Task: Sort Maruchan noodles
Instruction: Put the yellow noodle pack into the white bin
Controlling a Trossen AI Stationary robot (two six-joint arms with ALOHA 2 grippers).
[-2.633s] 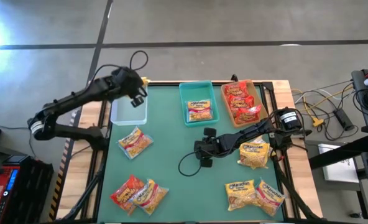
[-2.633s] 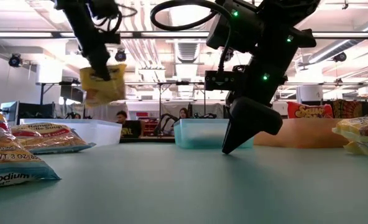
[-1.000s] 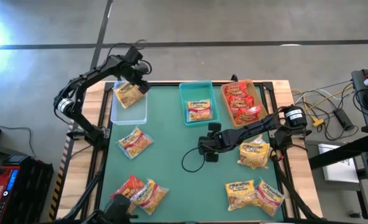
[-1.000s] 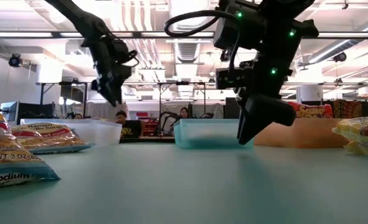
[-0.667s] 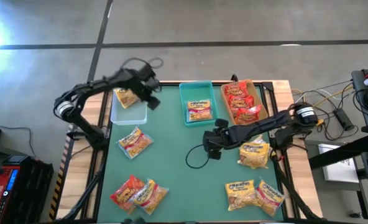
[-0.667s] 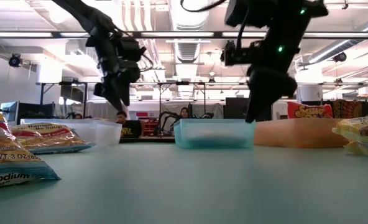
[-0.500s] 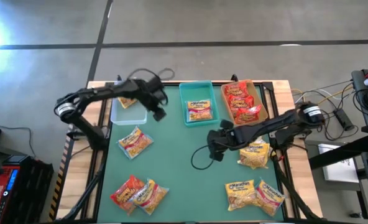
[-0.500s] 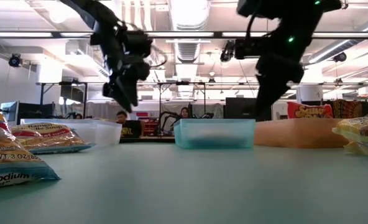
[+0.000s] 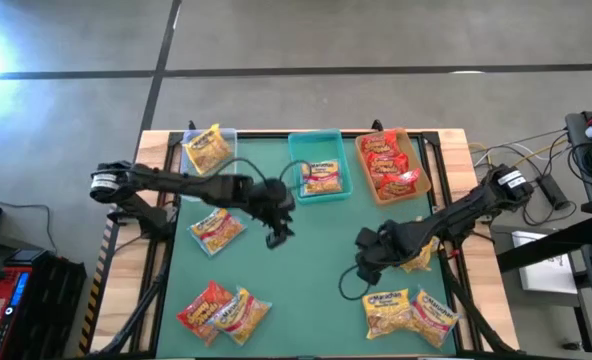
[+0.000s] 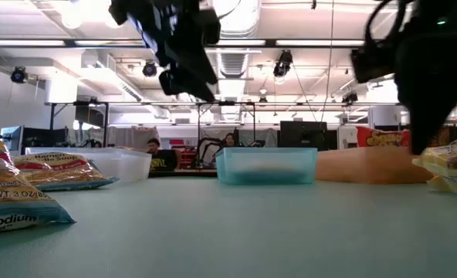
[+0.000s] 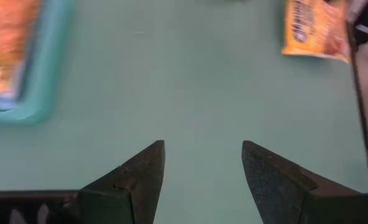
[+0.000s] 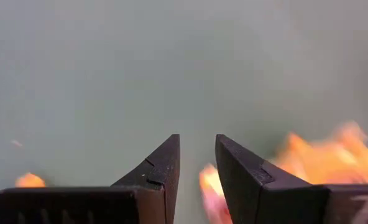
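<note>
On the green-topped desk (image 9: 306, 290), the left tool (image 9: 278, 236) hangs above the bare middle with its two dark fingers (image 11: 140, 177) spread apart and nothing between them. A yellow-and-red crinkly Maruchan noodle packet (image 9: 217, 228) lies just beside it toward the left edge, and the teal rectangular plastic bin (image 9: 317, 167), holding one yellow packet (image 9: 321, 179), sits near it at the far side of the desk. The clear rectangular plastic bin (image 9: 207, 156) at the far left corner holds another yellow packet (image 9: 206, 149), well apart from that tool. The tan rectangular plastic bin (image 9: 393, 165) at the far right holds several red packets (image 9: 387, 160). The right tool (image 9: 364, 272) hovers low over the desk's right half with its fingers (image 12: 162, 165) nearly together, a narrow gap between them, holding nothing. A yellow packet (image 9: 419, 252) lies just beside it under the right arm, and a pair of yellow packets (image 9: 409, 311) rests near it at the near right corner. At the near left corner a red packet (image 9: 204, 305) and a yellow packet (image 9: 240, 312) lie touching each other, well apart from both tools.
</note>
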